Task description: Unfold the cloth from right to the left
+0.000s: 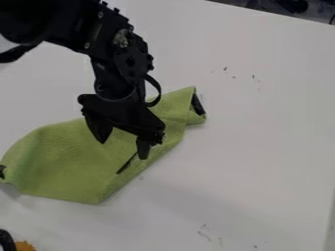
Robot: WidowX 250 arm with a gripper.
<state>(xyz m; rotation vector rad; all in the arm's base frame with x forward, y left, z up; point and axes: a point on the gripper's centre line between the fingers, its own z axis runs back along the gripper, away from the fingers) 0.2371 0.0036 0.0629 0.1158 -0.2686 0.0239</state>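
Cloth (59, 162): so this is the green one, lying on the white surface (262, 147), kinda stretched on a slant from the left edge of the view up to a narrower end right of the tool (123, 150). The left part is wide and rounded, and the bottom edge comes to a blunt corner.
Right end of the cloth: there's a crease across it, plus a black patch (198, 104) right at the tip.
Left end of the cloth: small black bit (2, 171) there, cut off by the view's edge.
Tool: open, fingers spread well apart and pointing down over the middle of the cloth. Can't tell if they're actually touching the fabric, tbh.
Dark line: a thin slanted streak (127, 163) on the cloth, just beside the finger on the right.
Arm (124, 54): black, comes in from the upper left and bends down to the tool.
Surface marks: a few tiny dark specks (226, 69) up top to the right of the arm, and some faint scuffs (204, 236) near the bottom.
Bottom left corner: something orange (25, 246) next to a black curved thing (7, 240), both cut off.
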